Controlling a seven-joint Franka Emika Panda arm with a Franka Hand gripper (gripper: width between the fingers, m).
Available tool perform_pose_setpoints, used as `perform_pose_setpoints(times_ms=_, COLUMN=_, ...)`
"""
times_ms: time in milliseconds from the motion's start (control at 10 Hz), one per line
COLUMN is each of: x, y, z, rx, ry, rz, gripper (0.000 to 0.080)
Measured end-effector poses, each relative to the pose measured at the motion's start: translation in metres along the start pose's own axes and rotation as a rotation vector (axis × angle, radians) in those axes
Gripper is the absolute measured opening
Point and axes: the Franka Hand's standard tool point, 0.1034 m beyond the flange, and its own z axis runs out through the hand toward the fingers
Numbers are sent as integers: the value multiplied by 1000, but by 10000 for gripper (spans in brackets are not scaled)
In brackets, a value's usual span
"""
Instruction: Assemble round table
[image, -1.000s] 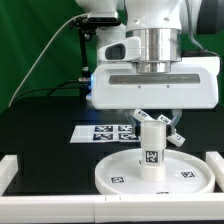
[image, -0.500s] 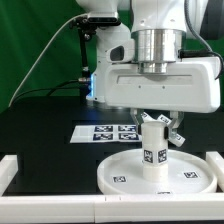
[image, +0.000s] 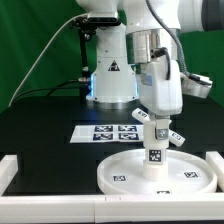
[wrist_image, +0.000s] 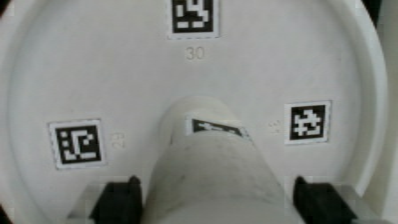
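Observation:
The large white rimmed round disc (image: 125, 176) lies flat near the front; in the wrist view (wrist_image: 107, 80) its tags show. The thick white cylindrical leg (image: 153, 158) stands upright at the disc's middle. My gripper (image: 152, 127) comes down from above and is shut on the upper part of the leg. In the wrist view the leg (wrist_image: 217, 150) fills the space between my gripper's (wrist_image: 221, 200) two black pads (wrist_image: 121, 200). The small white tagged pieces that show around the leg are marker tabs on my gripper's fingers.
The marker board (image: 100, 133) lies on the black table behind the disc. White border rails (image: 10, 170) run along the exterior view's left and front edges. The arm's base (image: 110, 75) stands at the back before a green backdrop.
My hand has turned about its upright axis over the leg, from broadside to edge-on in the exterior view. The disc and leg stay in the same place.

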Motion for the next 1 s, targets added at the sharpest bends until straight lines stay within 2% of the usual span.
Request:
perform_pose_setpoints(times_ms=300, x=1, y=1, z=1, rx=-2, ry=3, rz=-64, gripper=407)
perform_pose_setpoints(times_ms=400, x=7, y=-1, z=1, rx=4, ry=6, rz=-264, gripper=499)
perform_pose_setpoints(times_ms=500, x=6, y=0, z=2, rx=-17, ry=-14, rz=-440, gripper=602)
perform_pose_setpoints(times_ms=600, x=1, y=1, z=2, rx=-54, ry=-56, rz=-583, gripper=635)
perform_pose_setpoints(times_ms=700, x=4, y=-2, z=1, rx=-41, ry=-41, rz=-610, gripper=635)
perform_pose_setpoints(times_ms=1000, x=7, y=-2, z=2, rx=-47, ry=-37, rz=-814, gripper=649)
